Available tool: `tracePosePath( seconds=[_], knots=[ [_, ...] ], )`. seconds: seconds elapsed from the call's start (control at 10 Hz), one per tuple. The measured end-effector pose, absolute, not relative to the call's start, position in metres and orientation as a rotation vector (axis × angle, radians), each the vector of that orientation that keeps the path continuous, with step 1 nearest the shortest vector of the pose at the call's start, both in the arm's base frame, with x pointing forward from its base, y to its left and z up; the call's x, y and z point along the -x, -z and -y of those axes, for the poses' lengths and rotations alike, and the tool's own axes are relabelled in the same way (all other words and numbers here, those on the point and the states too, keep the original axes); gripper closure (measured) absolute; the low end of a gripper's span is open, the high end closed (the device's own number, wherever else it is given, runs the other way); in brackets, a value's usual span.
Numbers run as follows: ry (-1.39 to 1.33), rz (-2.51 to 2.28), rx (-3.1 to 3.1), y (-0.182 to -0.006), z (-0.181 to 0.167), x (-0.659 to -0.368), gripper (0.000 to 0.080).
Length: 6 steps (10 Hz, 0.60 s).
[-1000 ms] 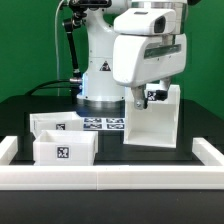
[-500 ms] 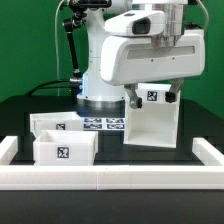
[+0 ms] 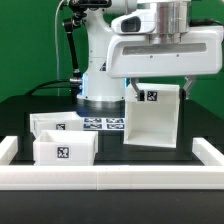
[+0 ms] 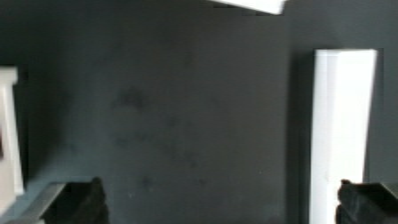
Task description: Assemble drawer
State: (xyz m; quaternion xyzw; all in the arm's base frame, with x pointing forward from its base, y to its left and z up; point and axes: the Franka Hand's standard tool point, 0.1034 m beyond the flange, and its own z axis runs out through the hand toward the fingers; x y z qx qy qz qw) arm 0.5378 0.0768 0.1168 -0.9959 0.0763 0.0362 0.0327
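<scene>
The large white drawer case (image 3: 152, 118) stands upright on the black table at the exterior view's right, open side toward the camera, with a tag near its top. Two small open-topped boxes sit at the left, one in front (image 3: 65, 151) and one behind it (image 3: 48, 123). My gripper (image 3: 158, 90) hangs at the case's upper part, open wide and empty. In the wrist view my gripper (image 4: 221, 205) shows only two dark fingertips (image 4: 71, 203) far apart over a dark surface, with a white upright strip (image 4: 347, 130) beside one of them; I cannot tell which part it is.
The marker board (image 3: 101, 124) lies flat between the boxes and the robot base (image 3: 98, 95). A low white border rail (image 3: 110, 179) runs along the front and both sides of the table.
The gripper has shifted toward the exterior view's right. The case's upper tag is now uncovered. The case and boxes have not moved.
</scene>
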Motion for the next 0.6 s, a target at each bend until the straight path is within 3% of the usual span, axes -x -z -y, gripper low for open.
tracePosePath(
  seconds=[0.3,0.6],
  knots=[
    [-0.088,-0.276,3.067,-0.146,-0.089,-0.530,0.0150],
    [-0.085,-0.274,3.078,-0.157,-0.106,-0.505,0.0150]
  ],
)
